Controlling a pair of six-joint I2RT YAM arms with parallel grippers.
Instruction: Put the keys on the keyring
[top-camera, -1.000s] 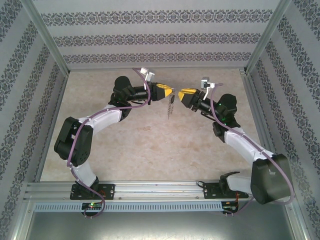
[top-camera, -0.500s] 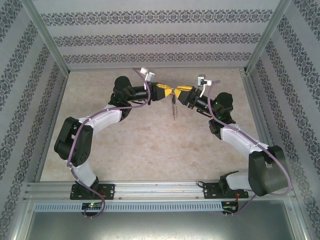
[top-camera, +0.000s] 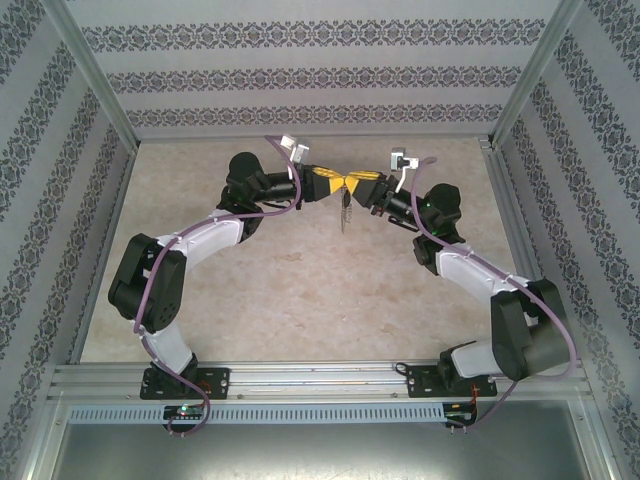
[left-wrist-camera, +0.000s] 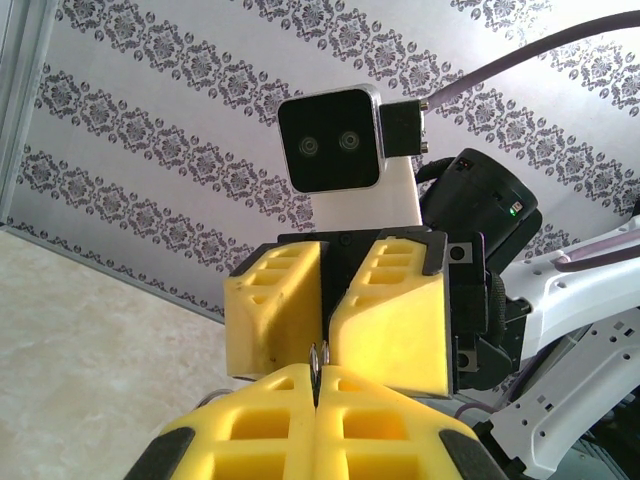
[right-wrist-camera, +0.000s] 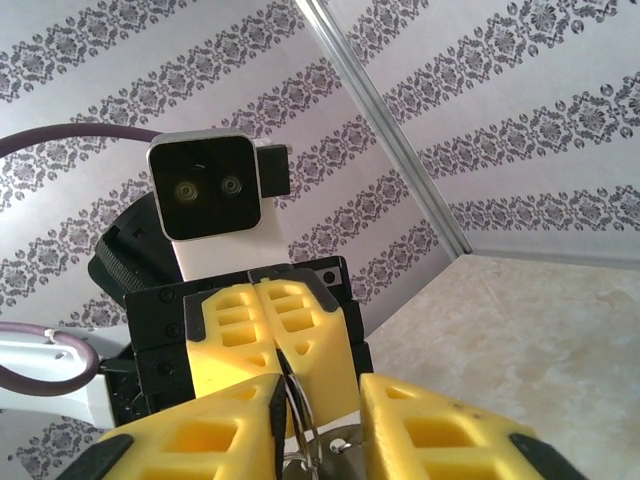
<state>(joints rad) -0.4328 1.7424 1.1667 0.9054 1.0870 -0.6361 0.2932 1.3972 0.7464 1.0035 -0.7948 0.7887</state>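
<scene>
left pincer (top-camera: 341, 184) clamps keyring (top-camera: 344, 212) | lower part cropped in right wrist view

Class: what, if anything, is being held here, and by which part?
The left gripper pinches the keyring by its rim; its chain hangs below. The right gripper does not grip it yet.
</scene>
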